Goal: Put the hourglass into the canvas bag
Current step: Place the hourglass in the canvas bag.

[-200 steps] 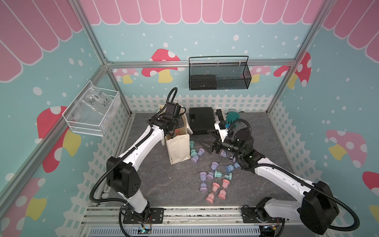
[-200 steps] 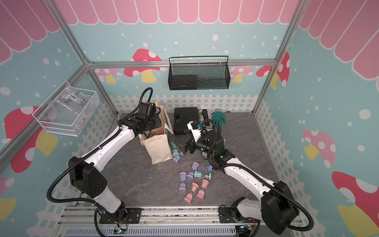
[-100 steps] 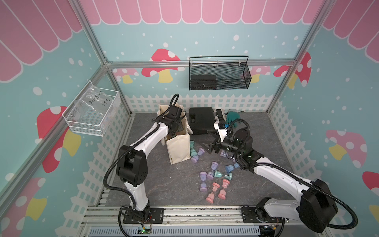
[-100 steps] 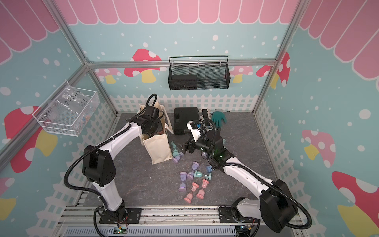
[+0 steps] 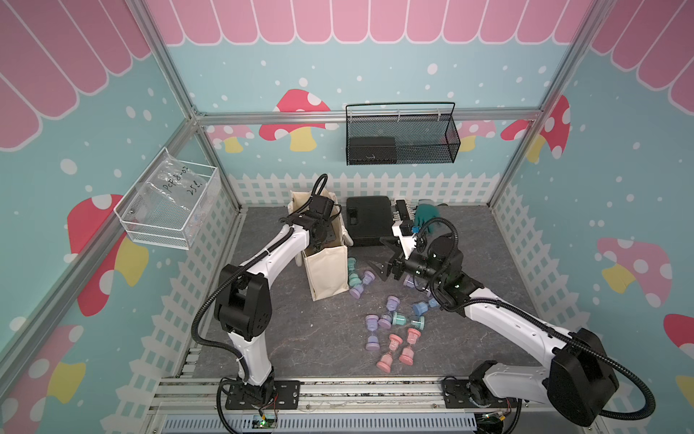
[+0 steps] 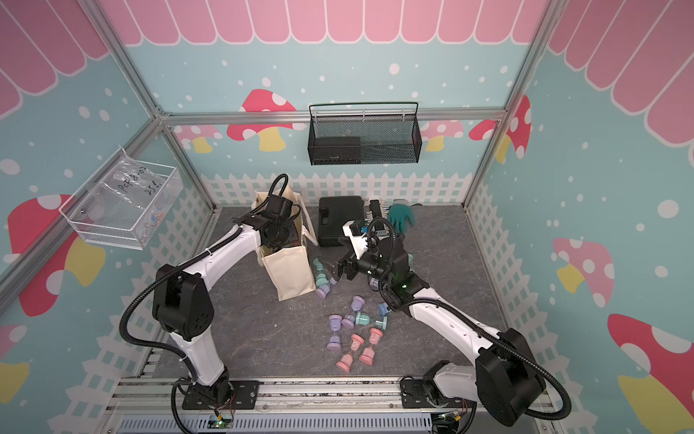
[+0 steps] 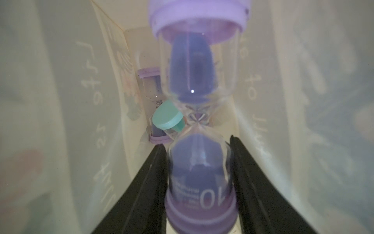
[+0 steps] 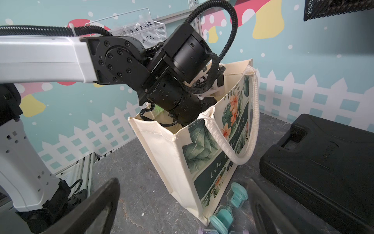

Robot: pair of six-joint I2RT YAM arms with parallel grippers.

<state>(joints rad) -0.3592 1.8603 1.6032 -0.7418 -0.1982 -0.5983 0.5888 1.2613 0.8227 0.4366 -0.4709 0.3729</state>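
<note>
Left gripper [image 7: 197,143] has sunk into the canvas bag [image 5: 326,270], clamped on the purple hourglass [image 7: 194,71]; I'd release next, right gripper [image 5: 381,255] gaping empty.

The canvas bag [image 8: 162,162] stands upright on the grey bench [image 8: 131,172], its mouth open and one cream handle [image 8: 232,145] draped down its leaf-and-flower printed panel. The left arm [image 8: 50,58] reaches in from above, its black wrist sunk into the bag's mouth. One teal hourglass lies at the foot of the printed panel. A black hard case [image 8: 323,162] sits near that same side. The right claw [image 8: 182,180] faces the bag, its blurred dark fingers [image 8: 97,202] spread wide.
</note>
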